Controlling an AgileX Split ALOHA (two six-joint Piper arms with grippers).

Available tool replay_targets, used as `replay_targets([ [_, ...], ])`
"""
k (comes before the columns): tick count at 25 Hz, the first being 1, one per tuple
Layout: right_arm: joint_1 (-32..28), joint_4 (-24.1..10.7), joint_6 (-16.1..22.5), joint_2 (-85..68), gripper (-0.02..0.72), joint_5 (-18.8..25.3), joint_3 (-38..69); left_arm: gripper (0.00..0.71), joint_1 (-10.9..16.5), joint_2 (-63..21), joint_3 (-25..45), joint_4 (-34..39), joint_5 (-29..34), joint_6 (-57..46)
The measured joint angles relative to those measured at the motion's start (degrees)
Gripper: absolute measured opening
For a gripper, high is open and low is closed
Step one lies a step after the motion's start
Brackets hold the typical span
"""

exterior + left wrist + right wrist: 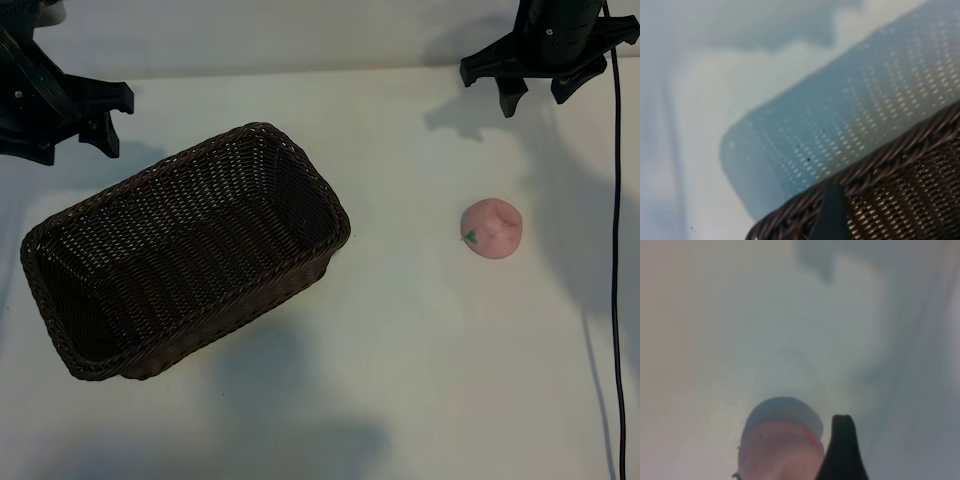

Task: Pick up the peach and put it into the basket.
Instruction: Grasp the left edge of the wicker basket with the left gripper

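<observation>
The pale-pink peach [491, 229] lies on the white table right of centre, with its green leaf mark facing the basket. The dark-brown wicker basket [300, 160] stands slantwise at left centre and has nothing in it. My right gripper [540, 92] hangs open at the far right, apart from the peach and beyond it. In the right wrist view the peach [780, 450] sits beside one dark finger [842, 450]. My left gripper [75, 140] is open at the far left, just off the basket's far corner. The left wrist view has the braided basket rim [880, 165] behind one finger [832, 210].
A black cable [616, 250] runs down the right edge of the table. The white tabletop [420, 370] lies between the basket and the peach and across the near side.
</observation>
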Motion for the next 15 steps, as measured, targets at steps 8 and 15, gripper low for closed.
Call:
replay_targets([
  [8, 0.0, 0.0, 0.0, 0.0, 0.539, 0.0, 0.0, 0.59, 0.0, -7.17, 10.54, 0.05, -2.51, -6.96],
  [15, 0.0, 0.0, 0.0, 0.0, 0.539, 0.0, 0.0, 0.59, 0.0, -17.32, 25.4, 0.53, -8.86, -15.14],
])
